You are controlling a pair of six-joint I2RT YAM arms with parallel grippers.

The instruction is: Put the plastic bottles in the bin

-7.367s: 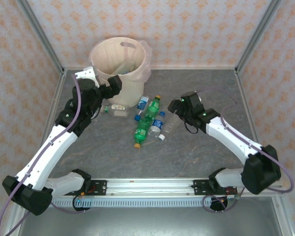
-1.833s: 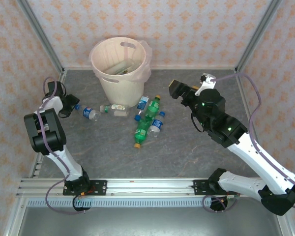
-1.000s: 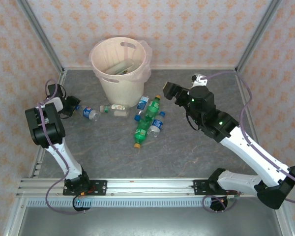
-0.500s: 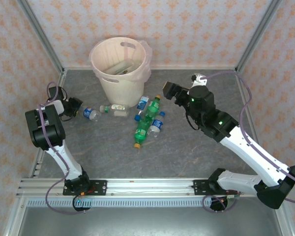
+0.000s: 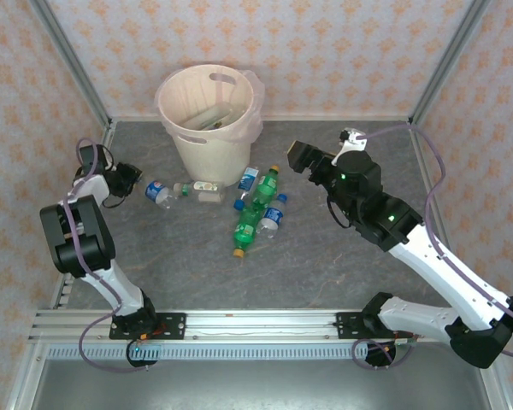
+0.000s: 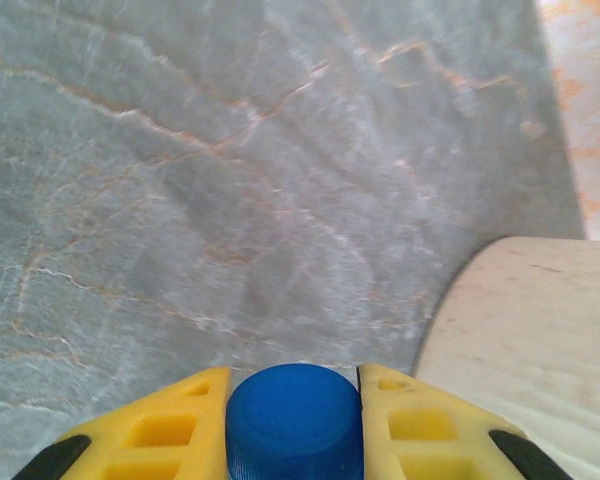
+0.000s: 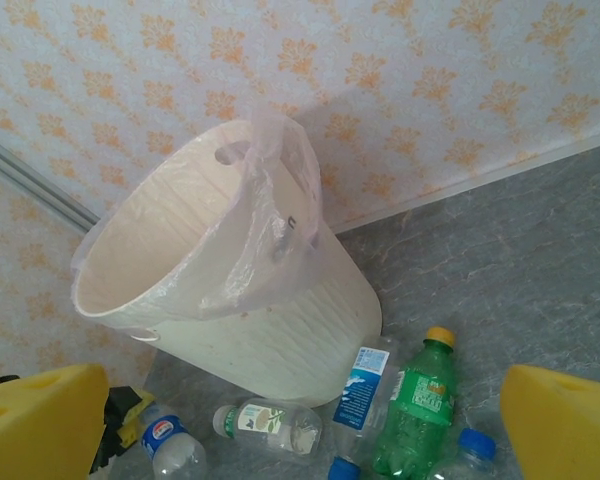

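My left gripper (image 5: 133, 178) is shut on the blue cap (image 6: 295, 420) of a clear bottle with a blue label (image 5: 159, 193) that lies on the table left of the bin (image 5: 209, 115). The cream bin (image 7: 230, 290) with its pinkish liner stands at the back and holds a few bottles. More plastic bottles lie in front of it: two green ones (image 5: 266, 186) (image 5: 248, 229), a clear one with a white cap (image 7: 270, 425), and blue-labelled clear ones (image 5: 249, 178) (image 5: 274, 215). My right gripper (image 5: 296, 159) hangs open above the table, right of this group, empty.
The grey marbled table (image 5: 342, 256) is bare at the front and right. Patterned walls and metal corner posts (image 5: 77, 77) close in the back and sides. The bin wall (image 6: 530, 340) is close to the right of my left fingers.
My left gripper has closed on the blue cap and nudged the bottle slightly toward the bin. The right arm has risen, still open.
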